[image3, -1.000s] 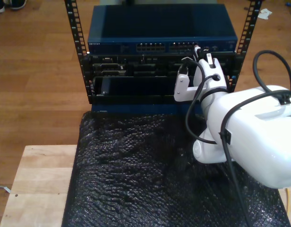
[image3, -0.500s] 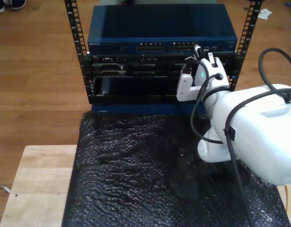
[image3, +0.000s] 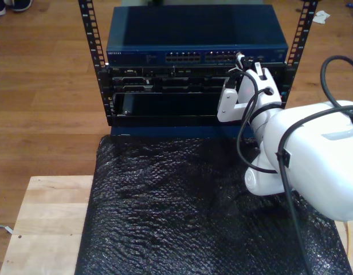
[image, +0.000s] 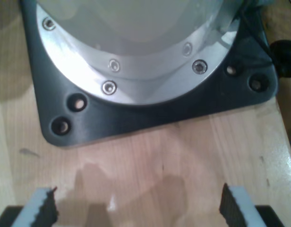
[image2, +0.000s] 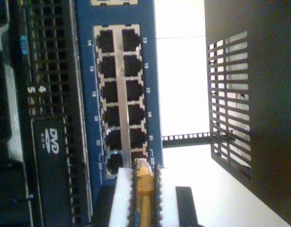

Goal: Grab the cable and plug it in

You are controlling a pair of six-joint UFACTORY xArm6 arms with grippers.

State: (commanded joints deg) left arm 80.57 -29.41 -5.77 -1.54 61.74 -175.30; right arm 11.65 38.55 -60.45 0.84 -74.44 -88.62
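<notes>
As my second hand (image2: 144, 189) pinches the cable (image2: 144, 182), plug beside switch (image2: 124, 94) ports

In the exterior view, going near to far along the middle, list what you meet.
Black bubble wrap → dark rack units → blue network switch → wooden floor beyond.

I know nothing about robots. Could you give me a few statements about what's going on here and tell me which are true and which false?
1. My second gripper holds the yellow cable. True.
2. The plug is fully seated in a port. False: its tip sits just short of the switch.
3. My first gripper grips the cable. False: its jaws are open over bare wood.
4. The switch is blue. True.
5. Black wrap covers the table. True.
</notes>
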